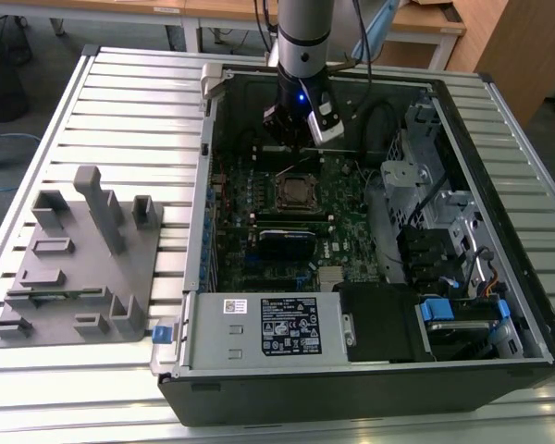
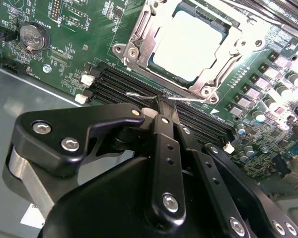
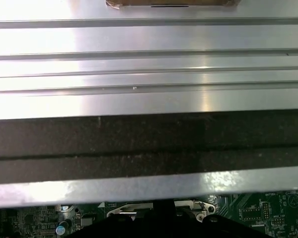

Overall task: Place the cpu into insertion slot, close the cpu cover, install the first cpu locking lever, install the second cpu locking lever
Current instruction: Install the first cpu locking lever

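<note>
- Slatted table [image 1: 120,102] carries the open computer case [image 1: 351,388]; lying flat, it lets the arm come at the board from above.
- Case wall [image 3: 139,139] crosses the first wrist view and hides most of the board behind it.
- Green motherboard [image 2: 79,49] lies under the jaws.
- Gripper [image 2: 165,106]: fingers drawn together, tips down over the black memory slots [image 2: 114,84]. Its own body blocks what lies directly beneath it.
- Insertion slot [image 2: 123,49] is just beyond the jaws.
- Cpu cover [image 2: 145,27] looks lowered, framing the chip; its far edge is cut off.
- Cpu [image 2: 188,44] sits inside the slot, glare washing out its top.
- Thin wire locking lever [image 2: 188,99] runs across right at the fingertips. I cannot tell whether they pinch it or only touch it.
</note>
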Available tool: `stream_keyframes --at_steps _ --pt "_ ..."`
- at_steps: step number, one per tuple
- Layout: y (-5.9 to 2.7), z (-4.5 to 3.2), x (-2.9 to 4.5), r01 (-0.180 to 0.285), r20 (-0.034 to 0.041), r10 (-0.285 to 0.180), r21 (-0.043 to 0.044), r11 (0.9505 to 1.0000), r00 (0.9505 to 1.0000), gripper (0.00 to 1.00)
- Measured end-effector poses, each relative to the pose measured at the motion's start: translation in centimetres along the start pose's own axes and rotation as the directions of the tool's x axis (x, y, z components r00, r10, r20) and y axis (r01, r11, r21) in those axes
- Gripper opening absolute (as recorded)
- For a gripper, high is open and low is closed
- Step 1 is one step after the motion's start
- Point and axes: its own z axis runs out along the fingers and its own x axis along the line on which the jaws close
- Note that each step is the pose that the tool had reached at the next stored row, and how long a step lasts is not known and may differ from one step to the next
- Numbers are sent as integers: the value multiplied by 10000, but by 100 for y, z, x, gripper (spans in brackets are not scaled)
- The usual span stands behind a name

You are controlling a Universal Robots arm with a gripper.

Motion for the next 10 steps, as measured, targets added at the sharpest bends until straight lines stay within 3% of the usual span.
stream_keyframes --at_steps 10 --pt "-1 31 -13 -1 -2 1 4 10000 10000 11"
